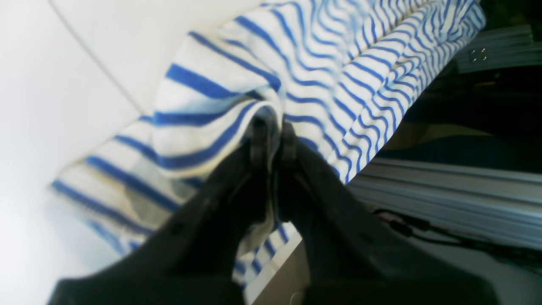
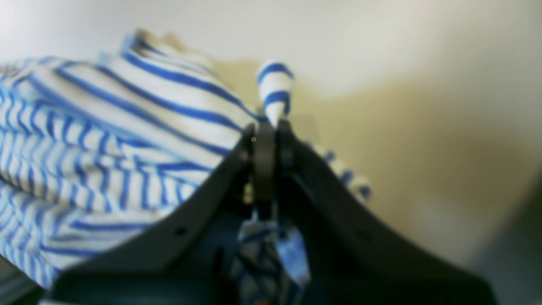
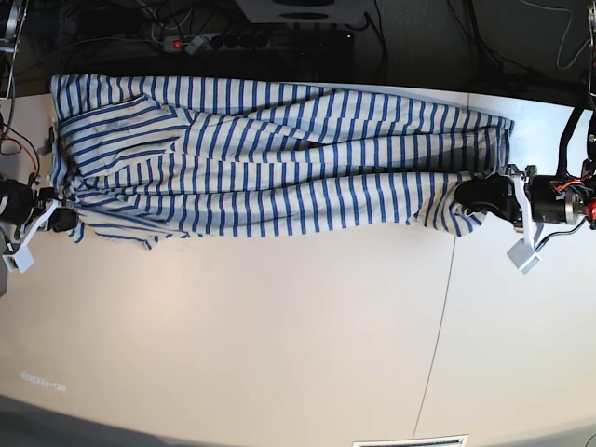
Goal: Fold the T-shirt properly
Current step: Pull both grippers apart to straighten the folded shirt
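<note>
— What do you have across the top of the frame?

— You have the T-shirt (image 3: 279, 158) stretched wide over the white table (image 3: 279, 335), from upper left to upper right.

— And your arms?

— Your left gripper (image 3: 477, 197) pinches the cloth at the right end; your right gripper (image 3: 63, 216) is clamped on it at the left edge. A power strip (image 3: 256, 41) lies behind.
</note>
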